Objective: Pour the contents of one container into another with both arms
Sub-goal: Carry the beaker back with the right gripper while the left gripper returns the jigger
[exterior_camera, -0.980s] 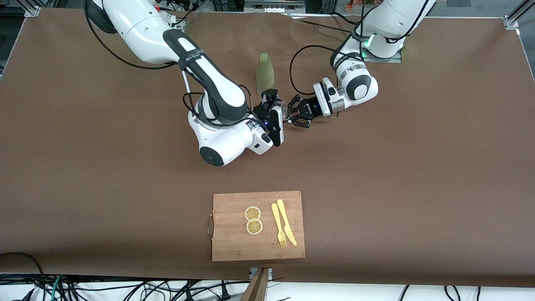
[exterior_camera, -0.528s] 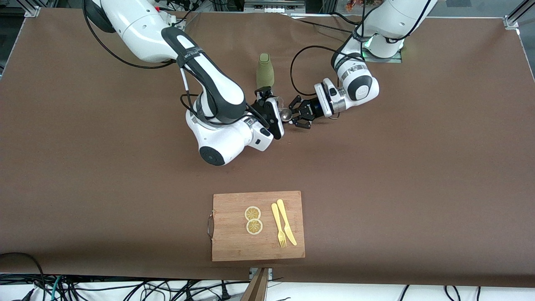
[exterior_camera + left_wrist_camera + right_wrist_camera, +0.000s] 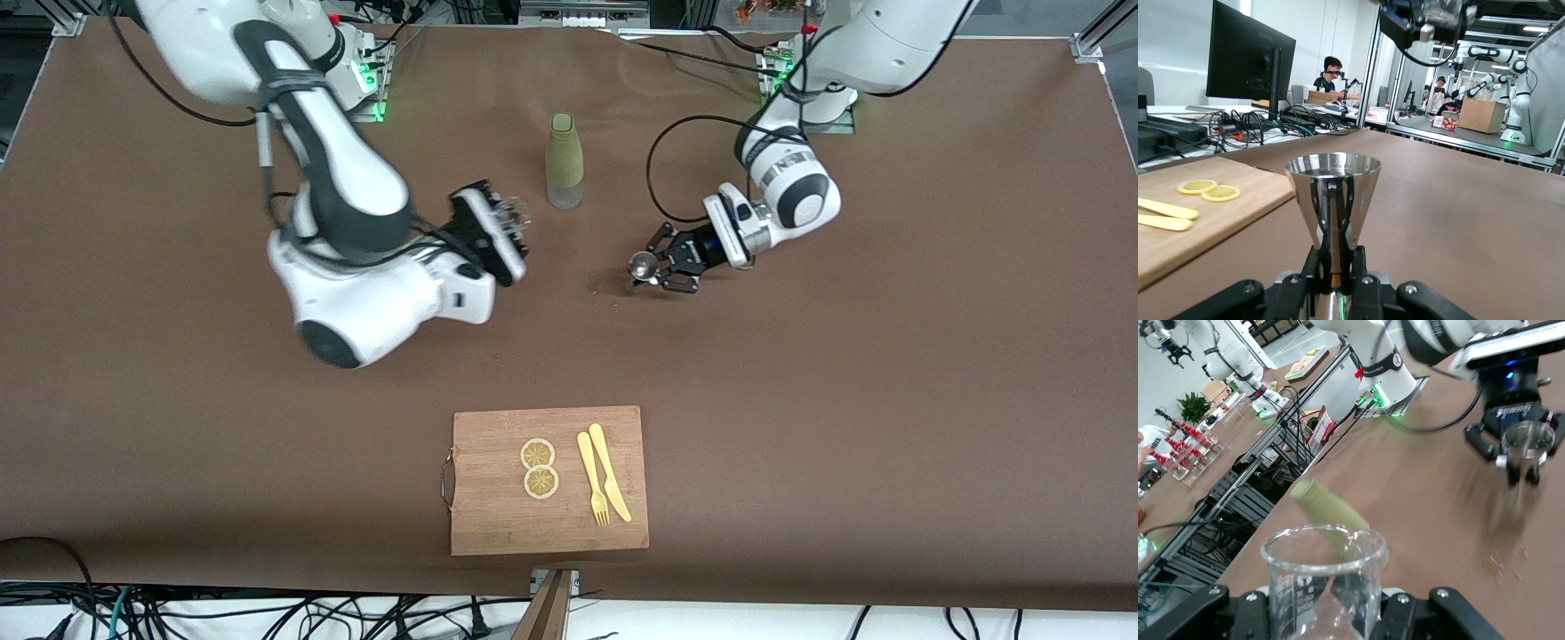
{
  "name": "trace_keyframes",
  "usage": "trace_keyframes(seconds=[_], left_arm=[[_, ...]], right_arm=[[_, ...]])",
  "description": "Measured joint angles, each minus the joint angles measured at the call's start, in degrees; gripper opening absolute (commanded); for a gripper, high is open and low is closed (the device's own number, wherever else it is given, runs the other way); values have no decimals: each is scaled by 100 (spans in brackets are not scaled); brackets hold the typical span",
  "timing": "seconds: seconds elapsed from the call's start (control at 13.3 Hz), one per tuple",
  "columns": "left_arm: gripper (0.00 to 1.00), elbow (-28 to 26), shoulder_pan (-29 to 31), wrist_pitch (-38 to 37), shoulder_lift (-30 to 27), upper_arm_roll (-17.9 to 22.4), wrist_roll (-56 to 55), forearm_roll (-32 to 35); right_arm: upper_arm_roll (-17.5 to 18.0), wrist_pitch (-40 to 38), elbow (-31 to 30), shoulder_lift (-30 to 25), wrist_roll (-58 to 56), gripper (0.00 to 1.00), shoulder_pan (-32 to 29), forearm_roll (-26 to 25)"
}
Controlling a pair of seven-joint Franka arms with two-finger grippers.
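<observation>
The left gripper (image 3: 655, 268) is clamped on a small steel measuring cup (image 3: 640, 263), held upright just above the brown table (image 3: 889, 356). The right gripper (image 3: 508, 222) is closed around a clear glass beaker (image 3: 514, 215), raised over the table near a green bottle (image 3: 564, 161). The bottle stands upright between the two arms. A small spill mark (image 3: 603, 286) lies on the table beside the cup. A cutting board (image 3: 498, 524) with lemon slices (image 3: 538, 467) sits nearer the front camera.
</observation>
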Motion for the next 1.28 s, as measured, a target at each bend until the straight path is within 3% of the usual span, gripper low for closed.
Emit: trace_keyframes(seconds=[0.23, 0.38, 0.75, 1.06, 1.28], left_arm=[[0, -17, 1023, -397, 0, 11, -149, 1458], [0, -23, 1590, -745, 0, 162, -234, 2411], [0, 172, 2180, -1778, 112, 1347, -275, 4520], [0, 987, 2491, -2422, 764, 1759, -271, 5582], [0, 1413, 2558, -2631, 1161, 1895, -214, 5742]], right_arm=[[-93, -90, -472, -221, -891, 0, -699, 10], [-351, 7, -917, -299, -1589, 0, -944, 196], [-1252, 455, -2348, -259, -3789, 0, -1368, 1148], [-1569, 770, -2722, 88, -4723, 0, -1876, 1323], [-1739, 1180, -2741, 479, -5127, 0, -2146, 1373]])
